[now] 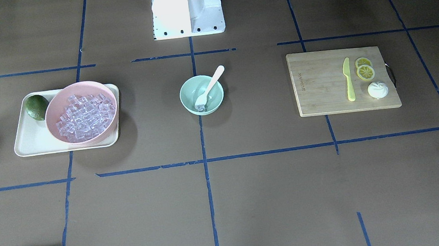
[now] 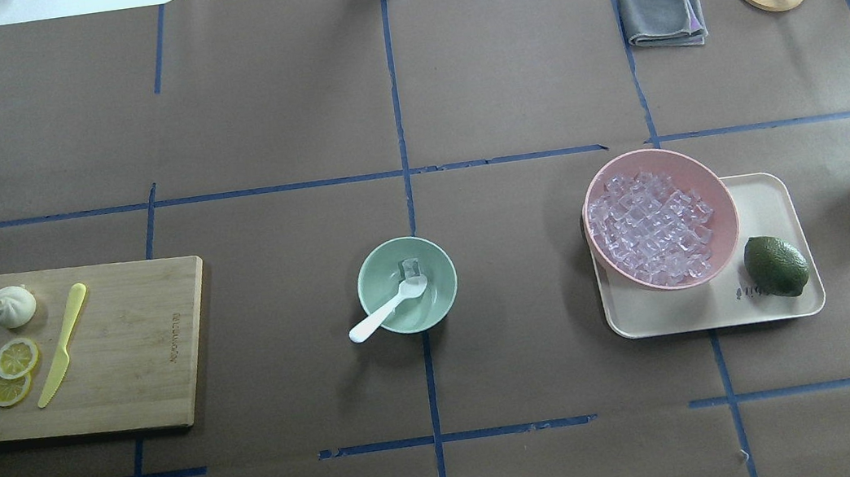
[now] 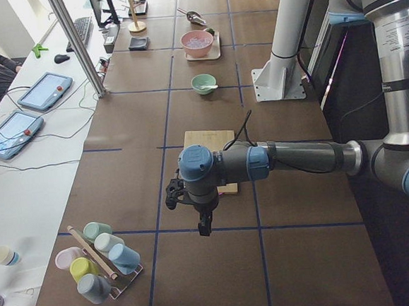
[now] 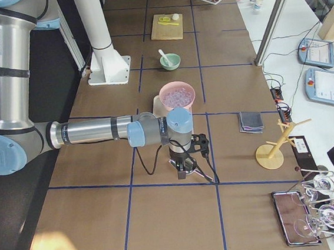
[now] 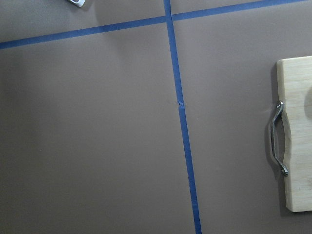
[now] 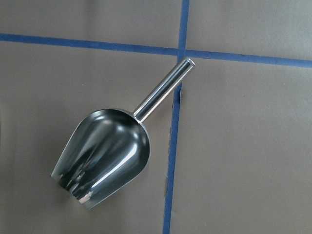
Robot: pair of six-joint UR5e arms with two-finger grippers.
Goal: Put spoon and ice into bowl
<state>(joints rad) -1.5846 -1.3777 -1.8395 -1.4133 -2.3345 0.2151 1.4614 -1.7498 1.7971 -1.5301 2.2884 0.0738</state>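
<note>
Left tool [image 3: 205, 229]: far left of the bowl [image 2: 376, 274]; spread or pressed together, cannot tell.
Spoon [image 2: 385, 311]: scoop in the bowl, handle over its rim.
Ice [image 2: 410, 267]: one cube in the bowl.
Pink bowl [image 2: 714, 190]: right of the bowl, full of more ice.
Right tool [image 4: 182, 172]: far right of the bowl; cannot tell either.
</note>
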